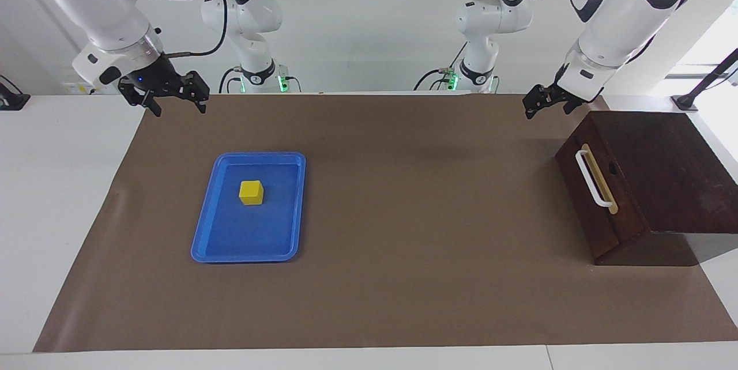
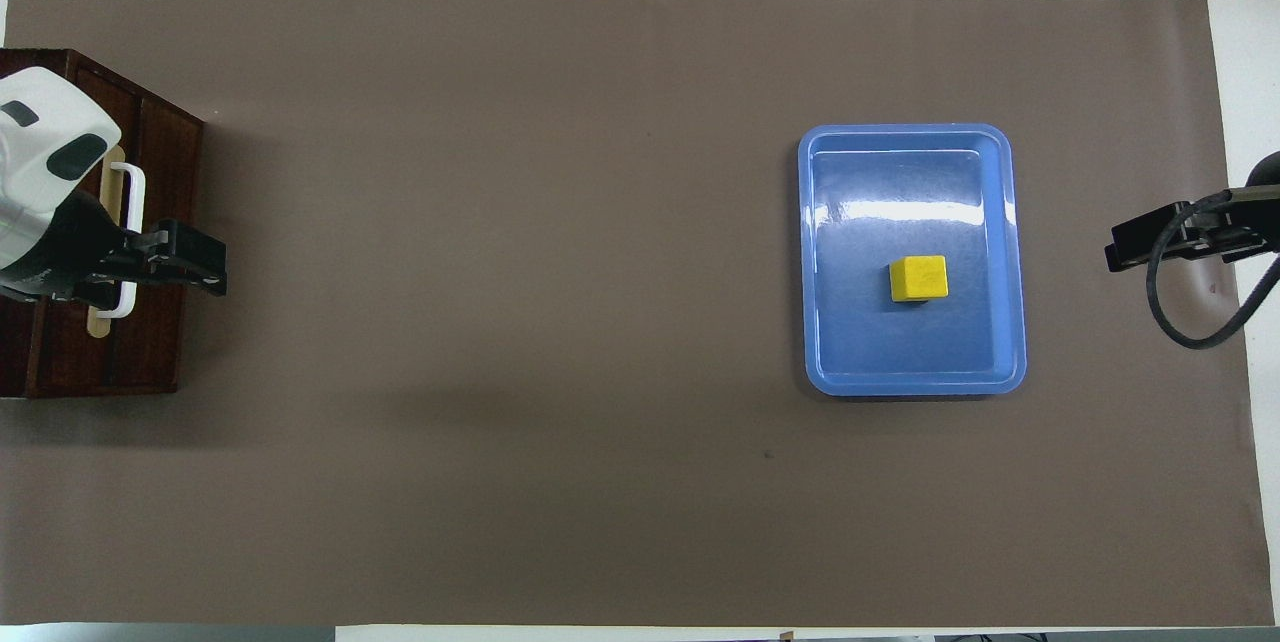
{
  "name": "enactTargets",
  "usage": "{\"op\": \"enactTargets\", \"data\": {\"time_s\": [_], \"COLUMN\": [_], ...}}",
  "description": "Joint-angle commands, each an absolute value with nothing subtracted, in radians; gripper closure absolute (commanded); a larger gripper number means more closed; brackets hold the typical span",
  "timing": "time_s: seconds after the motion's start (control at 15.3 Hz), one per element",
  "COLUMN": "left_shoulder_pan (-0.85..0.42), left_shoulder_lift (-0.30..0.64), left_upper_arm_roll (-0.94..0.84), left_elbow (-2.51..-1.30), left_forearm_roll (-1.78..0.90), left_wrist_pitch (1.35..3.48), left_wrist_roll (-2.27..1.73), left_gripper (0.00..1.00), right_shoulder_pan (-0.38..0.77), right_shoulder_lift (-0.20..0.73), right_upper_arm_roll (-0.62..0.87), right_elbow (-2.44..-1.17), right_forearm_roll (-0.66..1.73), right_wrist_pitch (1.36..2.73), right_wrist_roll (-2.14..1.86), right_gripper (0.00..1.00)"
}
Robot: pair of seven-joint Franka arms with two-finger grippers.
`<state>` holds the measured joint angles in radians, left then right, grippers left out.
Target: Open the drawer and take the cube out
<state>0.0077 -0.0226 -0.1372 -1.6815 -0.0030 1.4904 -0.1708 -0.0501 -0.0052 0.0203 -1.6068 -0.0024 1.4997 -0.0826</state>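
The dark brown drawer (image 1: 597, 217) of the large dark box is pushed in, its white bar handle (image 1: 594, 180) on the tan strip facing the table's middle. It also shows in the overhead view (image 2: 160, 172). The yellow cube (image 1: 251, 192) lies in the flat blue tray (image 1: 248, 257), toward the right arm's end; it also shows in the overhead view (image 2: 919, 278). My left gripper (image 1: 546, 109) hangs open and empty in the air beside the box, over the drawer's handle in the overhead view (image 2: 215, 262). My right gripper (image 1: 177, 106) hangs open and empty over the mat's edge.
A brown mat (image 1: 403, 214) covers the table between the box and the blue tray (image 2: 915, 384). White table surface borders it at both ends. A black cable loops off the right gripper's wrist (image 2: 1200, 322).
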Motion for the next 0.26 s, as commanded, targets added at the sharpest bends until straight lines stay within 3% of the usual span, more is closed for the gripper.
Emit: {"op": "enactTargets", "data": {"time_s": [0.0, 0.2], "left_shoulder_pan": [0.008, 0.011], "left_shoulder_lift": [-0.037, -0.037], "left_upper_arm_roll": [-0.137, -0.137], "left_elbow": [-1.681, -1.680], "left_forearm_roll": [-0.014, -0.014], "left_wrist_pitch": [1.479, 1.486], "left_wrist_roll": [-0.156, -0.155], "left_gripper": [0.00, 0.00], "right_shoulder_pan": [-0.057, -0.058], "right_shoulder_lift": [-0.020, -0.020], "right_upper_arm_roll": [0.034, 0.034], "right_elbow": [-1.628, -1.626], "right_forearm_roll": [-0.035, -0.035], "right_wrist_pitch": [1.522, 1.522], "right_wrist_roll": [-0.063, -0.061], "right_gripper": [0.00, 0.00]}}
